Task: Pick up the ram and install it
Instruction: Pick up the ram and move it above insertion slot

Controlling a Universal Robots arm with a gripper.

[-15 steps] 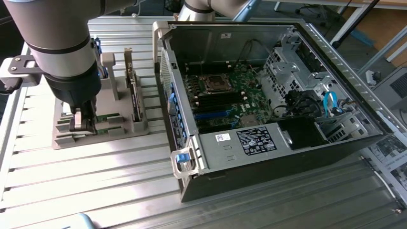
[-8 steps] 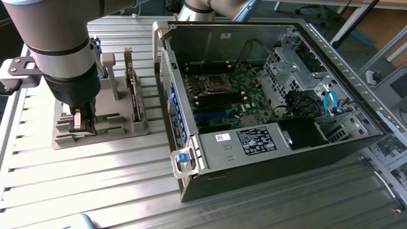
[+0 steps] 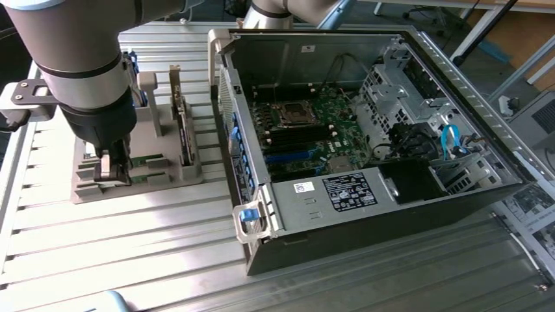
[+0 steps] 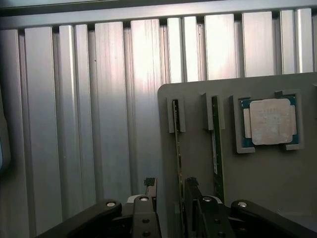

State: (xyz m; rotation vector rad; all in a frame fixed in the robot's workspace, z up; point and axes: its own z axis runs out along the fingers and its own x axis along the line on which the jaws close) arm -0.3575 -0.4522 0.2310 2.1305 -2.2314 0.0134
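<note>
Gripper [image 4: 171,187] jaws open, fingers either side of upright ram [image 4: 177,139] in gray holder [image 4: 267,183]. Second stick [image 4: 216,144], processor chip [image 4: 271,121] beside.

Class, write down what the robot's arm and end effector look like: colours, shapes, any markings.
The arm is a thick, smooth grey cylinder ringed by a black band, narrowing to a black wrist section. The end effector is black, with jointed link bars fastened by round silver pins and two slim dark fingers.
</note>
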